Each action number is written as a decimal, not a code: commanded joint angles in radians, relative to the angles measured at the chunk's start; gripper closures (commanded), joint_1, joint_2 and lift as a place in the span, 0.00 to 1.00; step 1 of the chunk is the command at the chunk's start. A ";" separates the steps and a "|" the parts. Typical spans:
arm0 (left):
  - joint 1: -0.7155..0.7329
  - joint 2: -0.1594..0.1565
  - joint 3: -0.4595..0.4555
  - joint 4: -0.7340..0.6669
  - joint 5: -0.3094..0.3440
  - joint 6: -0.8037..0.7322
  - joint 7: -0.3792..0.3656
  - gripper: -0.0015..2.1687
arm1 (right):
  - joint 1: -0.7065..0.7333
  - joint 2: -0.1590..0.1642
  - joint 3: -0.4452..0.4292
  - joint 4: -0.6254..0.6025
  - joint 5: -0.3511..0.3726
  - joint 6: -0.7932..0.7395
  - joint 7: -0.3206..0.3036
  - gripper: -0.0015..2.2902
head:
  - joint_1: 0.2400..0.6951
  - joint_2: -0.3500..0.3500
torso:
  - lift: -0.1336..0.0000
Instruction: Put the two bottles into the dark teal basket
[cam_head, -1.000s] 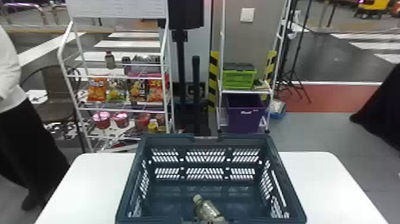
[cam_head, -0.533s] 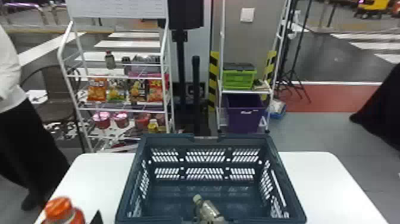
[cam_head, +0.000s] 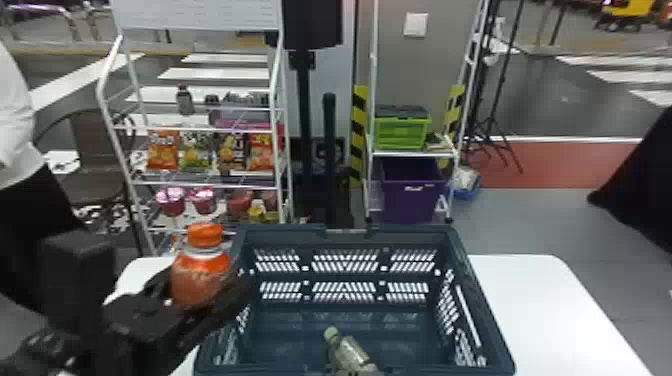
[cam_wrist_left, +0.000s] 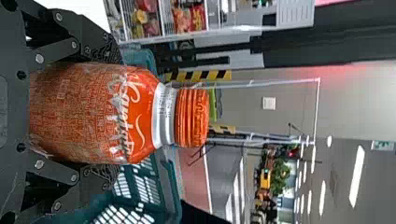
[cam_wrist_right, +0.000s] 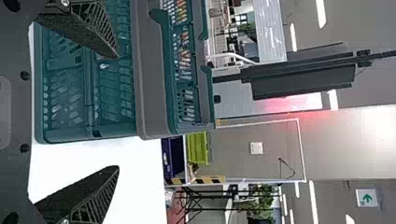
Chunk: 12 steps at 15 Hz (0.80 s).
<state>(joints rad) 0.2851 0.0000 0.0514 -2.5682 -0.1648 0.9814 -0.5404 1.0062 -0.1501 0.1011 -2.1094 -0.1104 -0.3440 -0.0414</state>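
Head view: left gripper (cam_head: 207, 281) clasps upright orange bottle (cam_head: 199, 272) near basket (cam_head: 481, 295). Right wrist view: right gripper (cam_wrist_right: 117, 112) stands wide apart, empty.

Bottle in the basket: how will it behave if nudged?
Likely rolls: the bottle lies on its side and looks round-bodied. Probably won't go far, with the basket walls around it. Its shiny surface might be slippery.
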 joint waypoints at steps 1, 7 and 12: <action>-0.144 -0.003 -0.108 0.079 -0.084 0.061 -0.030 0.99 | -0.001 0.009 -0.001 0.008 0.001 0.012 0.000 0.01 | 0.57 0.50 | 1.00; -0.463 -0.003 -0.275 0.454 -0.180 0.162 -0.282 0.99 | 0.006 0.046 -0.026 0.028 0.009 0.021 0.000 0.02 | 0.57 0.50 | 1.00; -0.604 -0.003 -0.415 0.755 -0.288 0.132 -0.483 0.99 | 0.015 0.066 -0.037 0.040 0.014 -0.003 0.000 0.02 | 0.57 0.50 | 1.00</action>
<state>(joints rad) -0.2813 0.0000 -0.3319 -1.9012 -0.4311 1.1141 -0.9978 1.0196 -0.0877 0.0651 -2.0693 -0.0974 -0.3373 -0.0414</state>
